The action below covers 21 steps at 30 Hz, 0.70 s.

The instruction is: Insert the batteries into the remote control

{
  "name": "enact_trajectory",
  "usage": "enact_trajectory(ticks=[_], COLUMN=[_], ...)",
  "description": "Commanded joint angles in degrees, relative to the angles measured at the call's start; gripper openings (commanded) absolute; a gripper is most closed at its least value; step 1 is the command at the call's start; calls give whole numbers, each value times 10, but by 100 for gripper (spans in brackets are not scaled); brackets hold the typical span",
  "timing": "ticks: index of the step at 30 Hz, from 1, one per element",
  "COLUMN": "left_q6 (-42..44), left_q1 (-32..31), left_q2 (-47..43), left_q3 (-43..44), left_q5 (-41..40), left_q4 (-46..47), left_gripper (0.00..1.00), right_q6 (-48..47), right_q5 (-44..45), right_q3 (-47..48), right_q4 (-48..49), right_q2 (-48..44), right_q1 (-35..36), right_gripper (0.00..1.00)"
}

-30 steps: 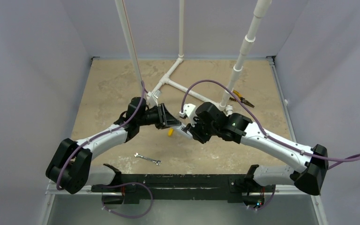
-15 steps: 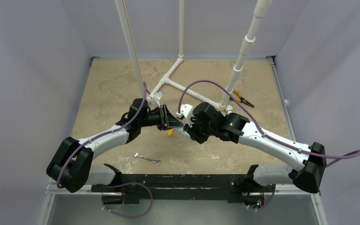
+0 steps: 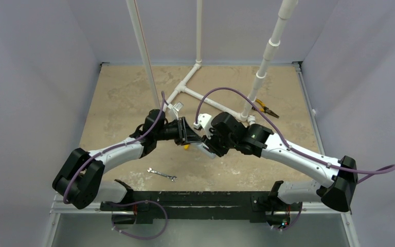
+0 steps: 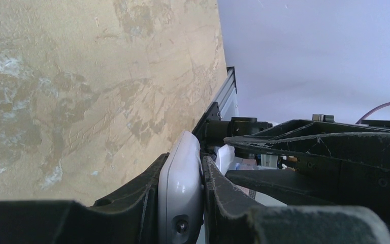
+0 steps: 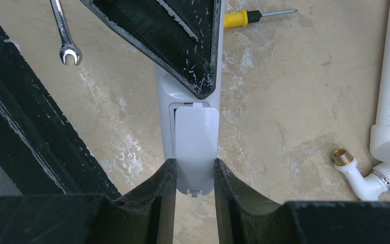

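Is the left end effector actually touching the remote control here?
Touching. The left wrist view shows the left end effector closed on the remote control, both fingers pressed flat against its sides with no gap.

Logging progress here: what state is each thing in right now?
remote control: held off the table at one end.
battery cover: on the remote's back, latch unclear.
left gripper: shut on the remote control.
right gripper: shut on the battery cover.
screwdriver: lying on the table.
wrench: lying flat.
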Motion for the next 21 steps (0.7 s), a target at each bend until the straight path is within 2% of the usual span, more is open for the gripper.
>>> enact_trajectory(ticks=[1, 21], left_q6=[-4, 14], left_q1=[-6, -6], left_q2=[0, -8], left_q3=[8, 21], left_q5=[9, -2], left_q4=[41, 7], left_gripper=[0, 0], right_q6=[-5, -6], right_q5=[2, -11], right_q3=[21, 26], right_q4=[18, -2], right_q2=[0, 23], right_q1=[2, 2], right_gripper=[26, 26])
